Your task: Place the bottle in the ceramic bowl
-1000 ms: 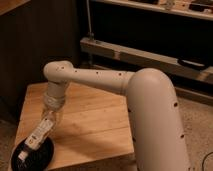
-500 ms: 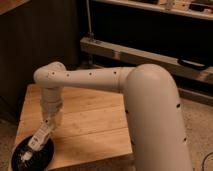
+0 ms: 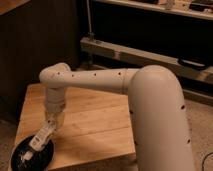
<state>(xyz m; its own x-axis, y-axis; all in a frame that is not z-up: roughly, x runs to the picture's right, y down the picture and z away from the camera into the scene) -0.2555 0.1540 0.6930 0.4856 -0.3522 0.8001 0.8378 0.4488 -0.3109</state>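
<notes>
In the camera view, your gripper (image 3: 50,127) hangs just above the ceramic bowl (image 3: 31,155) at the tabletop's (image 3: 95,125) near left corner. The bottle (image 3: 38,140) slants over the bowl's rim; whether the jaws pinch it, you cannot tell. Judge it light, stiff and slick: hold it mid-body.
</notes>
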